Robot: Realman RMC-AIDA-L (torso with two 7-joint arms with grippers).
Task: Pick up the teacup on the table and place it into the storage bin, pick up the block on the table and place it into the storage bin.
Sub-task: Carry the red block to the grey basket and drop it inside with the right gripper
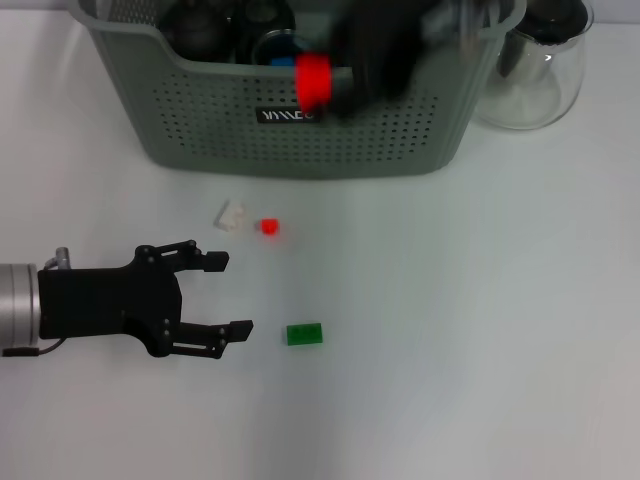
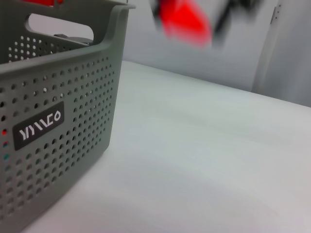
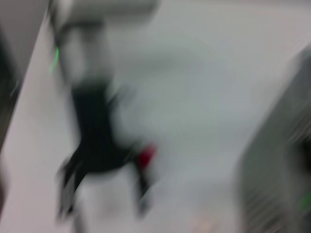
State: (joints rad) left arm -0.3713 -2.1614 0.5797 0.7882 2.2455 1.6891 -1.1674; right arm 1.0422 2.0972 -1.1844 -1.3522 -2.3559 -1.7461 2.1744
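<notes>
The storage bin (image 1: 300,130), grey-green and perforated with a black label, stands at the back of the table; its corner also fills the left wrist view (image 2: 58,121). My right gripper (image 1: 345,85) is a dark blur over the bin's front rim, holding a red object (image 1: 313,82) in the air (image 2: 184,22). It is too smeared to tell whether it is the teacup or a block. On the table lie a green block (image 1: 304,334), a small red block (image 1: 268,227) and a small white piece (image 1: 232,214). My left gripper (image 1: 222,295) rests open at the lower left, just left of the green block.
A clear glass pitcher (image 1: 530,70) stands to the right of the bin. Dark rounded items (image 1: 200,30) lie inside the bin. The white table (image 1: 470,330) stretches out to the right and front.
</notes>
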